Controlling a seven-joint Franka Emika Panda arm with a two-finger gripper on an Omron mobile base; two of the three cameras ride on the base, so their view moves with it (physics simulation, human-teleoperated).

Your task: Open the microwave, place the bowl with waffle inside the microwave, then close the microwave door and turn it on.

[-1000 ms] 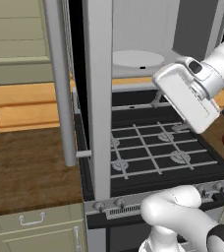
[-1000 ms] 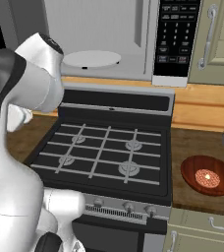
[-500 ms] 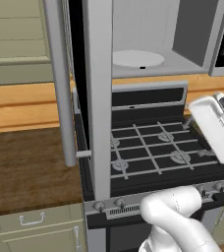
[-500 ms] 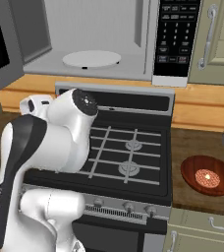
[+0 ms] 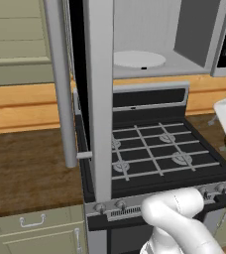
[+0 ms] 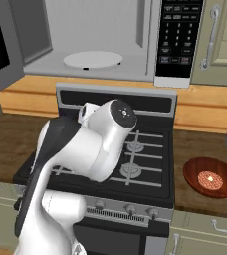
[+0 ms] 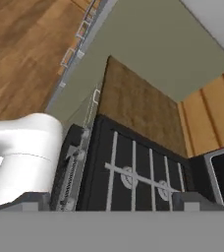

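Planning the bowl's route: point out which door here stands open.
The microwave door, silver-framed and swung out to the left over the stove, leaving the white turntable exposed. The beige cabinet doors beside and below all sit shut.

Over the last second the arm has swung away from the front of the microwave [image 6: 100, 45] toward the robot's right. In the left base view its white wrist, first large before the oven opening, has dropped and slid to the right edge of the picture, above the stove [image 5: 154, 149]. In the right base view the arm's bulk has moved from the left edge to the middle, over the stove grates.
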